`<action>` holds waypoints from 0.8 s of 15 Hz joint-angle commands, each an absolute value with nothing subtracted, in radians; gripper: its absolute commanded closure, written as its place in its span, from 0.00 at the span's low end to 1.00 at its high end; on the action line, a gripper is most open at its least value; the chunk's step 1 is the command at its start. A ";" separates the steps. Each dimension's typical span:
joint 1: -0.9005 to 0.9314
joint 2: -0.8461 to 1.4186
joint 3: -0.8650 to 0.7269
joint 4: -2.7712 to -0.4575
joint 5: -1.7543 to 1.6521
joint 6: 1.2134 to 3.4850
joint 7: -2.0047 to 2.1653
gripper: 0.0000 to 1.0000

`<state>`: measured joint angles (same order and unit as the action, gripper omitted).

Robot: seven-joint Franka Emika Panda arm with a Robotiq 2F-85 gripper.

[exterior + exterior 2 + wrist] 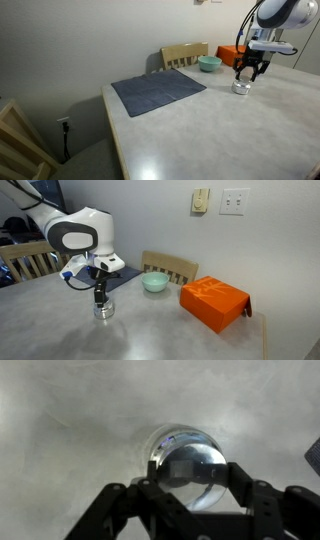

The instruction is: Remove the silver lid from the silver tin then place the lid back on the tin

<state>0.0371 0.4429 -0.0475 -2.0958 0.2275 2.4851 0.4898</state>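
Note:
The silver tin (241, 87) stands on the grey table and shows in both exterior views (103, 309). My gripper (250, 72) hangs just above it (99, 293). In the wrist view the fingers (190, 482) are closed on the round shiny silver lid (192, 464), holding it by its edge. The tin's rim (160, 439) shows below the lid, offset to the upper left, so the lid is lifted off the tin.
A teal bowl (209, 63) (154, 281) and an orange box (231, 56) (214, 302) stand near the tin. A dark cloth mat (157, 92) lies on the table. A wooden chair (170, 266) stands behind the table.

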 commanded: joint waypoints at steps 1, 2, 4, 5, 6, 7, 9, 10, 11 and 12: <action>0.042 0.438 -0.068 -2.084 0.219 2.463 0.504 0.56; 0.041 0.440 -0.069 -2.083 0.220 2.463 0.502 0.56; 0.039 0.450 -0.070 -2.076 0.222 2.457 0.499 0.56; 0.037 0.458 -0.069 -2.069 0.224 2.450 0.496 0.56; 0.034 0.465 -0.067 -2.064 0.228 2.446 0.493 0.56; 0.031 0.473 -0.063 -2.057 0.232 2.434 0.487 0.56; 0.030 0.491 -0.063 -2.040 0.234 2.417 0.489 0.56; 0.030 0.498 -0.064 -2.031 0.232 2.406 0.490 0.56; 0.031 0.503 -0.065 -2.023 0.230 2.397 0.494 0.56; 0.033 0.506 -0.066 -2.018 0.228 2.391 0.498 0.56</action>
